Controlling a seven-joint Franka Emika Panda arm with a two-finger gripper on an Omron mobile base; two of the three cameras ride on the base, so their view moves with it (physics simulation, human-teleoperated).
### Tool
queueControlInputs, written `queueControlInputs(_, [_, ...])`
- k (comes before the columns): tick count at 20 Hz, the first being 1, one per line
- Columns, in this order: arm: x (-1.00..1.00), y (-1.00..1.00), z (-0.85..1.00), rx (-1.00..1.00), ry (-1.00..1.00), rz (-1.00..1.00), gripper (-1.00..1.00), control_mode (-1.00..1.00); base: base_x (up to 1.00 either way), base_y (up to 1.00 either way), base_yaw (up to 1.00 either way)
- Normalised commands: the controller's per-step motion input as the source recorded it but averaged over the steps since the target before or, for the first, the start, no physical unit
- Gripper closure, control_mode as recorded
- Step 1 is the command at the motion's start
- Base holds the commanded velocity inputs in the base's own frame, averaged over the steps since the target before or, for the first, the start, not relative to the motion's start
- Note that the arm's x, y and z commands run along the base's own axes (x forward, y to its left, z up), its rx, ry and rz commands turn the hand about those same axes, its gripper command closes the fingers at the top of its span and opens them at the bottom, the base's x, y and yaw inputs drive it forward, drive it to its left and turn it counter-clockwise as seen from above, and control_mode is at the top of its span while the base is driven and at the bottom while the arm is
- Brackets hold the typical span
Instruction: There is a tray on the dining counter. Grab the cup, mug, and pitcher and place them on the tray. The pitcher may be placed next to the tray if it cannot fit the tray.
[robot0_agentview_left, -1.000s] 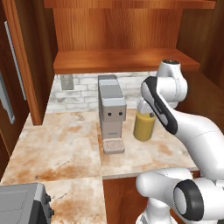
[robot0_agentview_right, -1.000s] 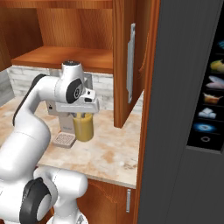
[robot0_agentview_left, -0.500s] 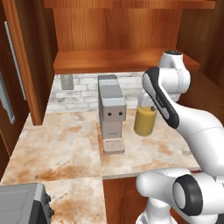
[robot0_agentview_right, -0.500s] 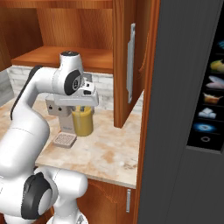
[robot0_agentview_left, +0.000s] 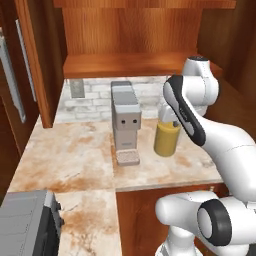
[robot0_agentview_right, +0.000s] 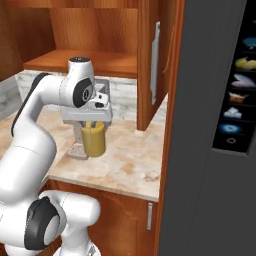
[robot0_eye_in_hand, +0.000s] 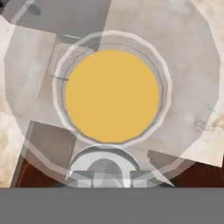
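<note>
The pitcher (robot0_agentview_left: 167, 138), a clear glass cylinder of orange liquid, stands upright just right of the grey coffee machine, low over the marble counter; I cannot tell whether its base touches. My gripper (robot0_agentview_right: 93, 121) comes down from above and is shut on the pitcher (robot0_agentview_right: 94, 140) at its rim. In the hand view I look straight down into the pitcher (robot0_eye_in_hand: 112, 96), whose orange surface lies right above my gripper (robot0_eye_in_hand: 105, 169). The tray, dining counter, cup and mug are out of view.
A grey coffee machine (robot0_agentview_left: 125, 122) with a drip grate stands close left of the pitcher. Wooden cabinets and a shelf (robot0_agentview_left: 125, 65) hang low over the counter (robot0_agentview_left: 75, 155). A cabinet side panel (robot0_agentview_right: 150, 65) and a dark fridge (robot0_agentview_right: 210, 125) stand right. A grey appliance (robot0_agentview_left: 25, 225) sits front left.
The whole picture has shifted slightly, so the camera moved. My arm's upper links have swung higher. The pitcher remains in the grip beside the coffee machine.
</note>
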Motion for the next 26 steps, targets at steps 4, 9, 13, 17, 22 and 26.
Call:
queueControlInputs(4, [0.0,0.0,0.0,0.0,0.0,0.0,1.0,1.0,-0.96,0.0,0.0])
queueControlInputs(9, [0.0,0.0,0.0,0.0,0.0,0.0,1.0,1.0,-0.98,0.0,-0.09])
queueControlInputs(13, [0.0,0.0,0.0,0.0,0.0,0.0,1.0,1.0,-0.9,-0.03,-0.19])
queueControlInputs(17, [0.0,0.0,0.0,0.0,0.0,0.0,1.0,1.0,-0.59,-0.16,-0.43])
queueControlInputs(22, [0.0,0.0,0.0,0.0,0.0,0.0,1.0,1.0,-0.45,-0.16,-0.59])
queueControlInputs(26, [0.0,0.0,0.0,0.0,0.0,0.0,1.0,1.0,-0.31,-0.05,-0.72])
